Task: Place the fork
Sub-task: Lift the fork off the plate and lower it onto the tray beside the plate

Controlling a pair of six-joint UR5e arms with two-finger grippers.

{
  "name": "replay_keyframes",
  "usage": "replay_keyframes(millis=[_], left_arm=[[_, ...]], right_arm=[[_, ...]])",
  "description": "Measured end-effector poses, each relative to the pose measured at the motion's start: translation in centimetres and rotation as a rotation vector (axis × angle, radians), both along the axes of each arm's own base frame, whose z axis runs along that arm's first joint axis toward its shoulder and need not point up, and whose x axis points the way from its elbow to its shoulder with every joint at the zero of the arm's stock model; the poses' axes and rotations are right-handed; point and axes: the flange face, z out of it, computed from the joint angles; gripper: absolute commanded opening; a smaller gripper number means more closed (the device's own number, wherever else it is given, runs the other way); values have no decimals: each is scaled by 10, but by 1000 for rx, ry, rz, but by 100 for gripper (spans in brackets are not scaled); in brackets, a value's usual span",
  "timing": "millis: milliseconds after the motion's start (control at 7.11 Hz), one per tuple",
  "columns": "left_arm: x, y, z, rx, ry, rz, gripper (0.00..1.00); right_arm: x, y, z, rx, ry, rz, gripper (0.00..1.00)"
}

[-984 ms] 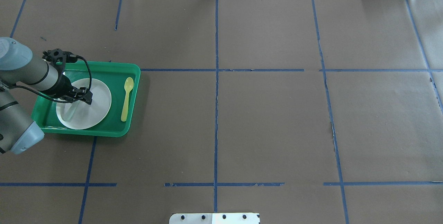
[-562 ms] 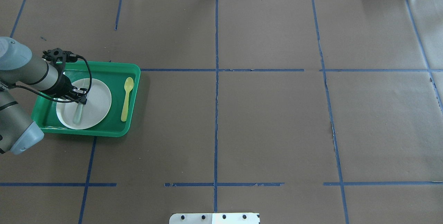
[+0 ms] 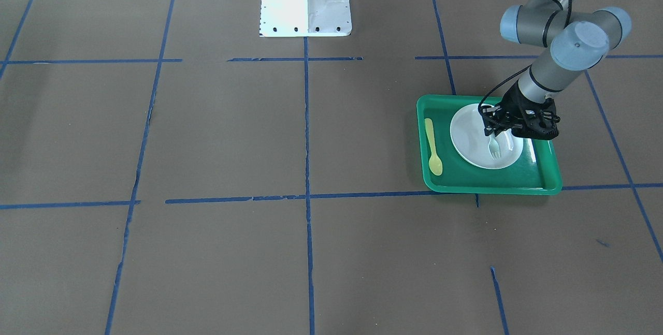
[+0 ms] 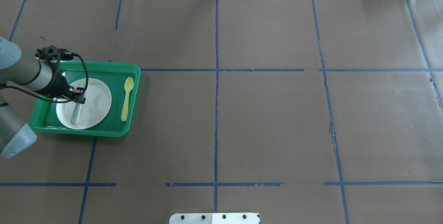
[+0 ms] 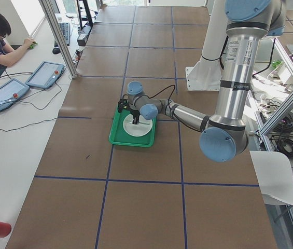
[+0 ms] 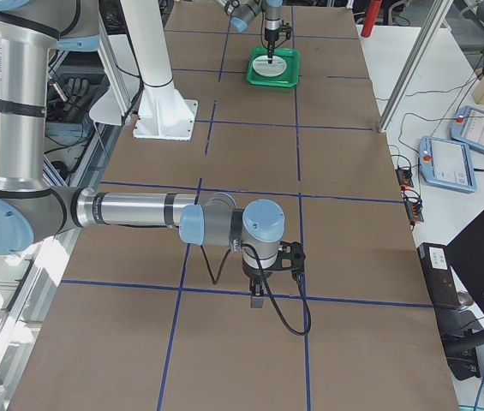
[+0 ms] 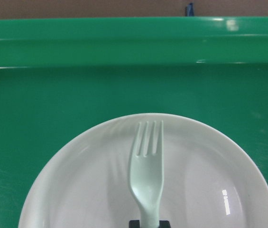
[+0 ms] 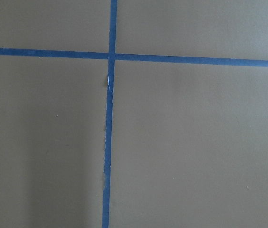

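Left arm first. It reaches in low from my left side. The last wrist section tips down, so my left pincer (image 4: 79,100) points at the white plate (image 4: 98,101) from above. A black cable loops off the wrist and over the plate's edge. From across the table, the two grey-blue wrist joints sit stacked above and behind the tool, and the last link slants down toward the plate.

The fingers look pinched in tight on the handle of the fork (image 7: 146,166). In my wrist cam only a narrow dark bit shows on either side of the handle at the bottom of the frame, so that's a close grip, not a wide one.

The fork lies lengthwise over the plate. Its tines point at the far rim of the green tray (image 4: 110,130) and its handle runs back toward me. There's a faint shadow next to it, and I can't tell if it's flat down on the plate or a hair above.

The plate sits in the middle of the tray. A yellow spoon (image 4: 126,99) lies in the tray beside the plate, not touching it.

Right arm: the forearm stretches out level and the wrist is bent so my right pincer (image 6: 259,295) points straight down. It's over brown paper near a blue tape cross (image 8: 110,56). Can't tell whether that one's open or closed.
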Motion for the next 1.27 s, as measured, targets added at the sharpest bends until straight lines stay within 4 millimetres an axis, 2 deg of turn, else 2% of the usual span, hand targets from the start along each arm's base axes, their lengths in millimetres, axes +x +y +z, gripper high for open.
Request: replay_keyframes(millis=[141,562,844,1266], left_arm=[[-12,2,5,-2,-4,-12,0],[-47,-18,56,-50,-46,-84,0],[-57,-27,84,-52,-46,-109,0],[-61,-27,88,-46,-39,-112,0]], right_arm=[[0,0,0,0,0,0,100],[0,0,0,1,0,-1,100],[0,0,0,1,0,-1,100],[0,0,0,0,0,0,100]])
